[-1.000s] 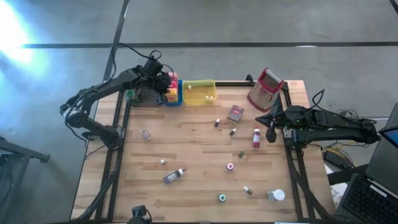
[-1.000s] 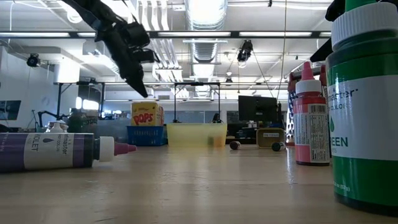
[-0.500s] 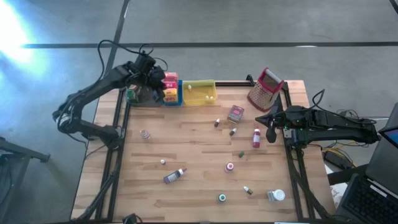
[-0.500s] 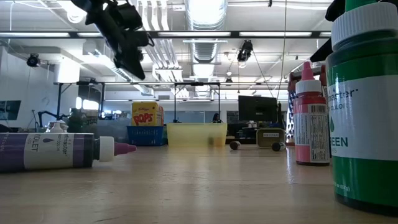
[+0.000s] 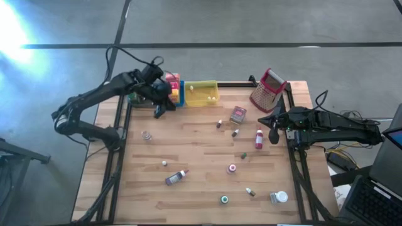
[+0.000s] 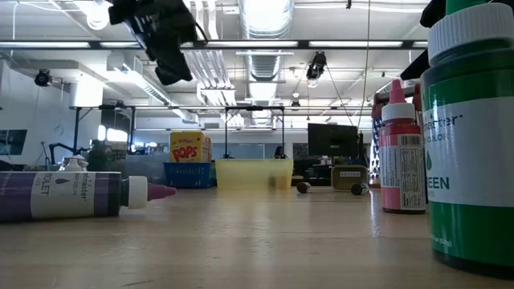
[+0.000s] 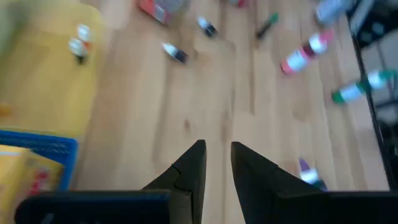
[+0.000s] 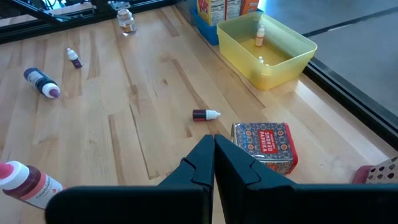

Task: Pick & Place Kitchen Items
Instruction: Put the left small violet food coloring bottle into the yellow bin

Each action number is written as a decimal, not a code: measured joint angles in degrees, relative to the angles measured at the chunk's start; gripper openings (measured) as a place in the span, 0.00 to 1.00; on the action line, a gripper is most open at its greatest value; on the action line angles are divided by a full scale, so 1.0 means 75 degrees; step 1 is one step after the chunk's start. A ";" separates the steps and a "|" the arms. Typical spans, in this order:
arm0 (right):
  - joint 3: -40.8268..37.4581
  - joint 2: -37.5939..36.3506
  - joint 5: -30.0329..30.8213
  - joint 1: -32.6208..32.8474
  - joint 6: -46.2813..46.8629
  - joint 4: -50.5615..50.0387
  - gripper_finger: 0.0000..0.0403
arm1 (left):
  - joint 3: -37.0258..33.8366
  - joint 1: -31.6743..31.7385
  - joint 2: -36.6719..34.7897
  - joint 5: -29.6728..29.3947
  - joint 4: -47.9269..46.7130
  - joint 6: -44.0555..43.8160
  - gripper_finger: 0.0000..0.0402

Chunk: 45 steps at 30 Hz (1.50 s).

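The kitchen items lie scattered over the wooden table: a purple bottle (image 5: 176,177), a red bottle (image 5: 258,139), a patterned tin (image 5: 238,114), several tiny bottles (image 5: 219,123) and small jars (image 5: 232,168). My left gripper (image 5: 158,110) hangs above the table's far left, just on the near side of the blue tray (image 5: 174,91). In the left wrist view, my left gripper (image 7: 217,158) has a narrow gap between its fingers, with nothing in it. My right gripper (image 5: 274,135) waits shut at the right edge, to the right of the tin (image 8: 264,144).
A yellow tray (image 5: 201,93) with tiny bottles in it (image 8: 260,34) stands at the far edge, next to the blue tray with boxes. A metal grater (image 5: 268,90) stands at the far right. A green bottle (image 6: 470,160) stands close to the low camera.
My left gripper has risen from over the trays at the far left and swung toward the near edge, out over the bare wood. It has turned and now points less steeply down. The gap between its fingers looks the same.
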 joint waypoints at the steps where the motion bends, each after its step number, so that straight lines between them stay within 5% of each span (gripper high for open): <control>1: 0.0003 0.0000 0.0003 0.0000 0.0000 0.0001 0.02 | 0.0000 -0.0258 -0.0049 -0.0225 -0.0152 0.0026 0.20; 7: 0.0003 0.0000 0.0000 0.0000 0.0000 0.0001 0.02 | -0.0003 -0.2247 -0.0409 -0.2297 -0.0839 -0.0426 0.20; 14: 0.0003 0.0000 0.0000 -0.0006 0.0000 -0.0001 0.02 | -0.0205 -0.4911 -0.0727 -0.3622 -0.1104 -0.1985 0.20; 25: 0.0001 0.0006 0.0002 -0.0003 0.0000 -0.0001 0.02 | -0.0468 -0.7892 -0.0577 -0.3867 -0.1051 -0.3579 0.20; 30: 0.0003 0.0003 0.0000 -0.0003 0.0000 -0.0002 0.02 | -0.0832 -0.8468 -0.0410 -0.3867 -0.0812 -0.3596 0.20; 45: 0.0001 0.0003 0.0002 0.0003 0.0000 0.0001 0.02 | -0.1390 -0.8427 0.0324 -0.4559 0.0041 -0.4297 0.20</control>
